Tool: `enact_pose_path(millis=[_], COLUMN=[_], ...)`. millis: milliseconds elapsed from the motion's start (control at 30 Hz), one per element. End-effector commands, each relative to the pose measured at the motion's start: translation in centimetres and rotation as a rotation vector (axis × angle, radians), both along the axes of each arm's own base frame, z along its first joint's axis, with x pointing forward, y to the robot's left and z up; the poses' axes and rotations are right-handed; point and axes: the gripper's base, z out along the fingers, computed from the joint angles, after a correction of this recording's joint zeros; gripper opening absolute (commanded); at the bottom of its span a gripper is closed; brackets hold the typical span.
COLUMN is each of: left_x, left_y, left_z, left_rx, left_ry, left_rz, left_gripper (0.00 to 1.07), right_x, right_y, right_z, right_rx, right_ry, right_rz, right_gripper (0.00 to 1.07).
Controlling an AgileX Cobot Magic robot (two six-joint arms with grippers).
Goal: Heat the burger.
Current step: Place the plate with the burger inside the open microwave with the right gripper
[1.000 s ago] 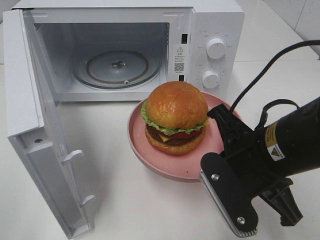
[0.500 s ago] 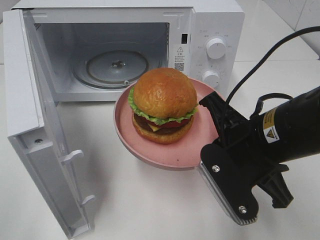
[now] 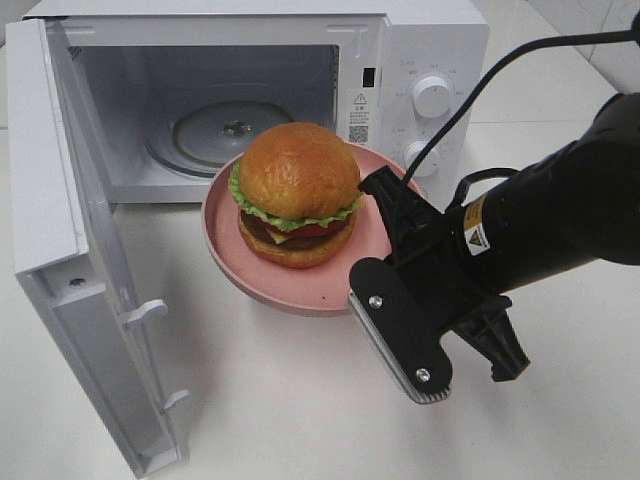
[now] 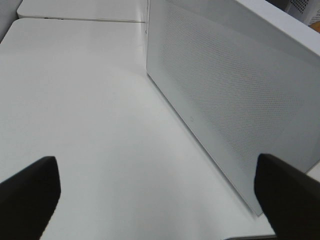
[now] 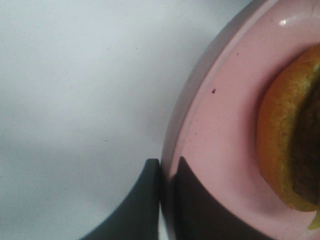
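burger point(image 3: 298, 190) on a pink plate point(image 3: 262, 283) in front of an open microwave point(image 3: 425, 50).
right gripper point(image 5: 167, 186) pinches the plate's rim; left gripper point(image 4: 160, 200) stands wide open.

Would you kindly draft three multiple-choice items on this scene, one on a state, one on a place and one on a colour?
1. The door of the microwave stands:
A. shut
B. wide open
C. taken off

2. The burger sits:
A. on the plate
B. inside the microwave
C. on top of the microwave

3. The plate is:
A. white
B. blue
C. pink

Answers:
1 B: the door is swung out to the left and the inside shows.
2 A: its bottom bun rests on the plate, in front of the opening.
3 C: the rim and bare surface are pink.
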Motion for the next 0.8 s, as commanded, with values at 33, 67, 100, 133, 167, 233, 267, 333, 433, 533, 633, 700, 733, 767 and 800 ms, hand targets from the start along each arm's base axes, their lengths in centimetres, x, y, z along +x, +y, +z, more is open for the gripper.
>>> enact_pose_path(millis=[33,67,100,133,167,233,267,333,433,533,633,700,733,767,800], left_x=[-0.2,-0.2,-0.2,-0.2,-0.2,-0.2,-0.2,-0.2,-0.2,-0.2,-0.2,-0.2,-0.2,-0.2,-0.2], left_y=[0.0,0.0,0.0,0.0,0.0,0.0,0.0,0.0,0.0,0.0,0.0,0.0,0.0,0.0,0.0], left_z=[0.0,0.0,0.0,0.0,0.0,0.0,0.0,0.0,0.0,0.0,0.0,0.0,0.0,0.0,0.0], left_rx=[-0.006,-0.006,-0.006,-0.006,-0.006,-0.006,-0.006,-0.006,-0.006,-0.006,-0.006,-0.006,-0.006,-0.006,-0.006], left_ry=[-0.027,-0.027,-0.027,-0.027,-0.027,-0.027,-0.027,-0.027,-0.027,-0.027,-0.027,-0.027,-0.027,-0.027,-0.027], left_rz=[-0.007,-0.007,-0.007,-0.007,-0.007,-0.007,-0.007,-0.007,-0.007,-0.007,-0.007,-0.007,-0.007,-0.007,-0.007], left_gripper=[0.98,0.98,0.98,0.98,0.98,0.98,0.98,0.98,0.98,0.98,0.98,0.98,0.98,0.98,0.98], right_x=[1.4,1.4,1.6,1.6,2.0,2.4,2.6,3.0,3.5,4.2,4.8,5.1,5.4,5.4,5.8], right_y=[1.2,1.2,1.3,1.3,1.7,2.0,2.2,2.5,3.0,3.5,4.1,4.3,4.6,4.6,4.9], right_z=[0.8,0.8,0.7,0.7,0.7,0.6,0.5,0.5,0.4,0.5,0.4,0.4,0.4,0.4,0.4], right_rx=[0.046,0.046,0.046,0.046,0.048,0.049,0.049,0.05,0.056,0.071,0.08,0.085,0.095,0.095,0.098], right_ry=[-0.068,-0.068,-0.067,-0.067,-0.066,-0.065,-0.064,-0.062,-0.061,-0.059,-0.054,-0.052,-0.05,-0.05,-0.047], right_rz=[0.015,0.015,0.013,0.013,0.007,0.004,0.004,0.001,-0.009,-0.028,-0.044,-0.051,-0.066,-0.066,-0.074], right_gripper=[0.0,0.0,0.0,0.0,0.0,0.0,0.0,0.0,0.0,0.0,0.0,0.0,0.0,0.0,0.0])
